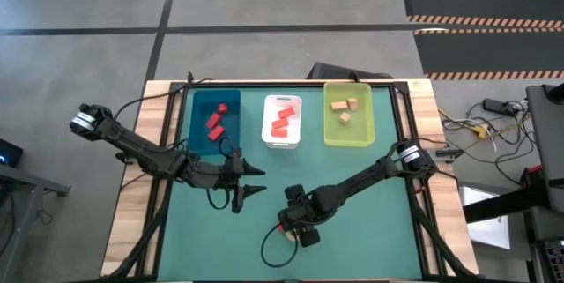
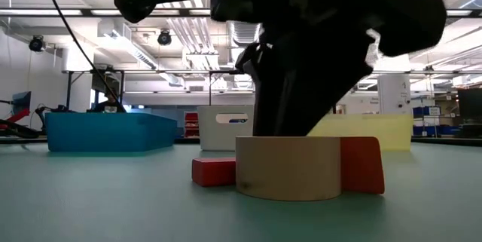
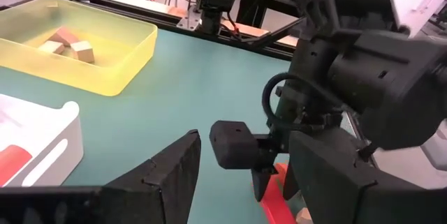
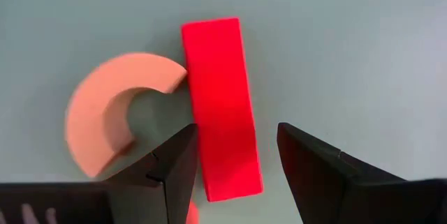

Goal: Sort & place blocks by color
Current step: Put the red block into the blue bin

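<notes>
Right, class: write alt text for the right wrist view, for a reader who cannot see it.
The right gripper hangs open above a red brick lying flat on the green table, its dark fingers either side of the brick's near end. A tan curved arch piece lies beside the brick, one tip touching it.

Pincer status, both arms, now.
Left pincer: open, empty, above the mat near the blue tray.
Right pincer: open, straddling the red brick beside the tan arch piece, not yet gripping.
</notes>
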`<state>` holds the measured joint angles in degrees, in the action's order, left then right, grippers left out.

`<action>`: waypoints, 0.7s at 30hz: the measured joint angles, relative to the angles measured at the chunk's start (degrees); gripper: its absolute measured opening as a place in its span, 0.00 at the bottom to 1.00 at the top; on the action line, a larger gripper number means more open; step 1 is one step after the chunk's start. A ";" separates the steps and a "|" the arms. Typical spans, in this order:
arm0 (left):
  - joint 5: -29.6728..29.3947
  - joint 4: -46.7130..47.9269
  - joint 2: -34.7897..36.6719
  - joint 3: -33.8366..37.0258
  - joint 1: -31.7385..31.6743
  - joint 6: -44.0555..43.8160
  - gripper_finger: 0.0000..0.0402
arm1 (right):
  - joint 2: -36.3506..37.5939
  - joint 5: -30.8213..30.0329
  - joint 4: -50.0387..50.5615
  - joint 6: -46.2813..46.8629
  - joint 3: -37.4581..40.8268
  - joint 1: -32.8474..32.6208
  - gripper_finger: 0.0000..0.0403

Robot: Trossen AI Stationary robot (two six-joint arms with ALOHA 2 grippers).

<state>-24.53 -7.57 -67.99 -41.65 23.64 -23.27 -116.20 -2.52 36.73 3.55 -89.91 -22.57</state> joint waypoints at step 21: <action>0.00 -0.04 0.00 0.04 0.00 0.17 0.51 | -2.62 3.39 -1.28 -3.54 0.00 2.54 0.29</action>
<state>-24.53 -7.62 -67.99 -41.60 23.64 -23.09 -118.83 0.86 35.45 0.01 -89.91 -20.03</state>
